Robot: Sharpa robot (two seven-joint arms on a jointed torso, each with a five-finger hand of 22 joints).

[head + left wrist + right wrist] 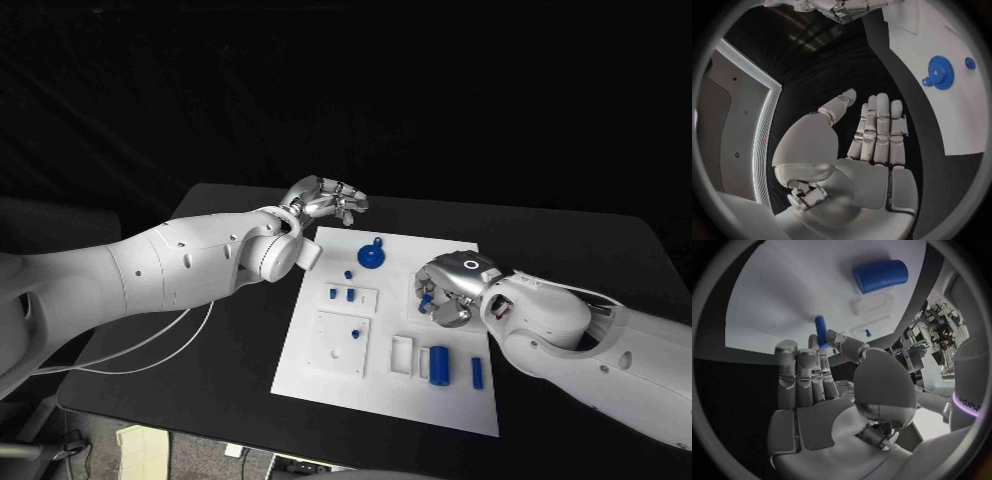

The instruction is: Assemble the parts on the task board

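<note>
While the left hand waits empty, fingers extended, beyond the task board, the right hand pinches a blue peg for insertion.

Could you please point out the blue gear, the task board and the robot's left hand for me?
blue gear (pixel 372 258): head view, on the gear's round face.
task board (pixel 378 395): head view, on a bare white patch near its front edge.
left hand (pixel 326 200): head view, on the middle of the hand.

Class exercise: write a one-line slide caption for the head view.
Both hands hover near the white task board: left hand open, right hand beside a blue part.
</note>
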